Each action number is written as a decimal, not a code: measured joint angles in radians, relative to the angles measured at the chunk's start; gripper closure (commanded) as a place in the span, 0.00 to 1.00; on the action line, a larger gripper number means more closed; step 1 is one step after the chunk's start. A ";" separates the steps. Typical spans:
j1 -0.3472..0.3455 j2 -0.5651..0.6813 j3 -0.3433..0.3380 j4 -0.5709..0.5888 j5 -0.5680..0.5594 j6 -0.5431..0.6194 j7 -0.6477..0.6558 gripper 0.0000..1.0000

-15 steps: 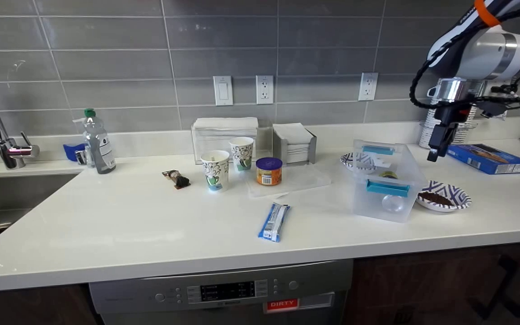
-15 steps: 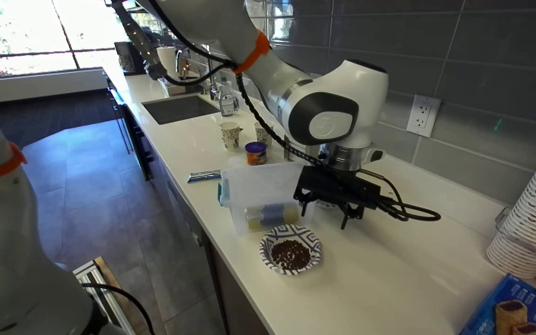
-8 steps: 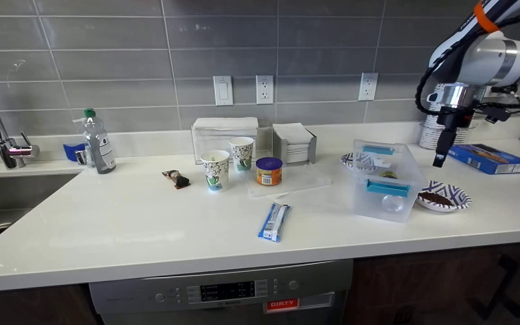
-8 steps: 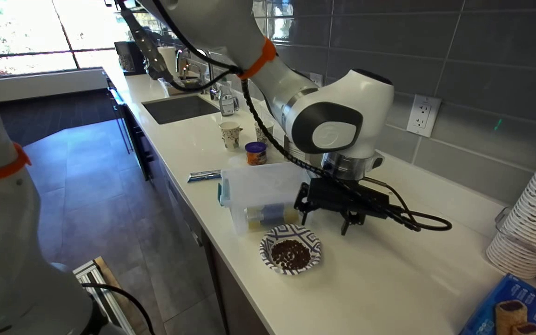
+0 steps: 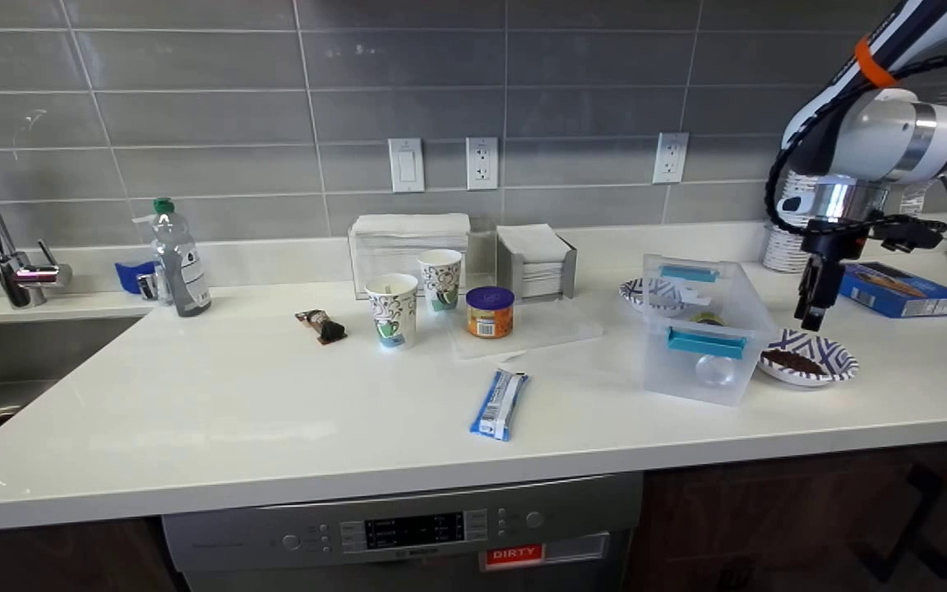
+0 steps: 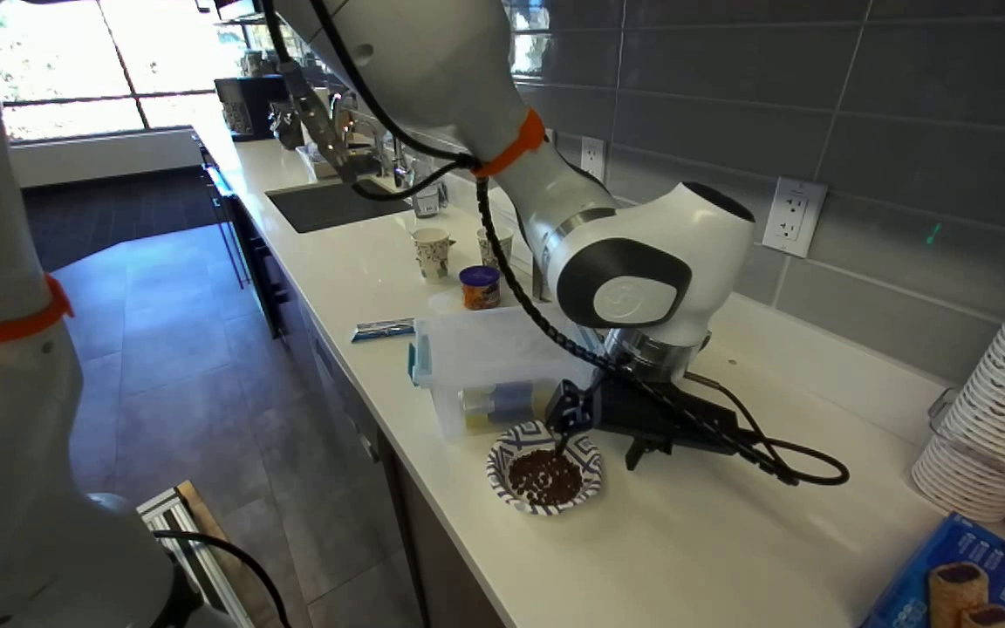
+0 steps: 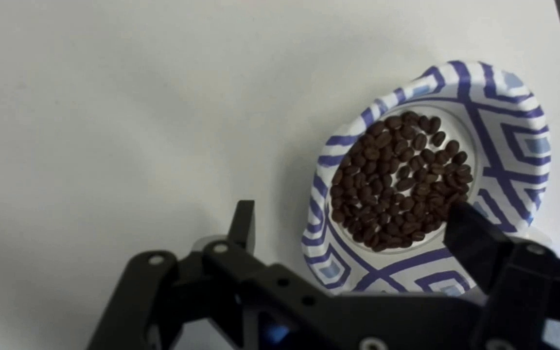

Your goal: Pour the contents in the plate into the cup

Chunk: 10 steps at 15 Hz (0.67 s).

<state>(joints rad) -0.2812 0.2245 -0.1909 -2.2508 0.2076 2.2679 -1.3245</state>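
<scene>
Poised for a pinch, the pour yet to come

The black two-fingered gripper (image 7: 353,214) hangs with its jaws spread wide, gripping nothing. One finger stands over the inside of the small, round, shallow, blue-and-white patterned paper plate (image 7: 508,146), the other outside it, probably so that closing will pinch the side wall rather than the dark brown coffee beans (image 7: 382,209). Whether a finger touches the plate, I cannot tell. The plate sits on the white countertop (image 5: 276,444), just beside the clear plastic container (image 5: 659,374).

Well apart from it stand a pale paper cup with dark swirls and green print (image 5: 392,312) and, farther back, a second such cup (image 5: 441,281), both upright, presumably so that one can catch the beans; which one is meant is unclear.

The count: one plate of beans, plus a second patterned paper plate (image 5: 631,293) partly behind the container; two loose cups; one container with two teal latches (image 5: 705,343); one purple-lidded orange tub (image 5: 490,321); beans too many to number.
</scene>
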 measured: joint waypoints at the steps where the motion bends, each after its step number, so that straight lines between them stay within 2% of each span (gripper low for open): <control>1: -0.002 0.008 0.005 0.000 0.000 0.000 -0.011 0.00; 2: -0.004 0.015 0.010 0.000 0.002 0.000 -0.021 0.00; 3: -0.007 0.020 0.015 0.000 0.006 0.000 -0.034 0.06; 4: -0.009 0.025 0.019 0.000 0.012 0.000 -0.046 0.16; 5: -0.012 0.030 0.024 0.001 0.018 0.000 -0.057 0.30; 6: -0.015 0.034 0.027 0.001 0.022 0.000 -0.064 0.29; 9: -0.025 0.042 0.037 0.006 0.046 0.000 -0.098 0.49; 10: -0.028 0.044 0.039 0.009 0.055 0.001 -0.111 0.49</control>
<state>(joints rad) -0.3090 0.2688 -0.1519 -2.2417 0.2625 2.2684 -1.4356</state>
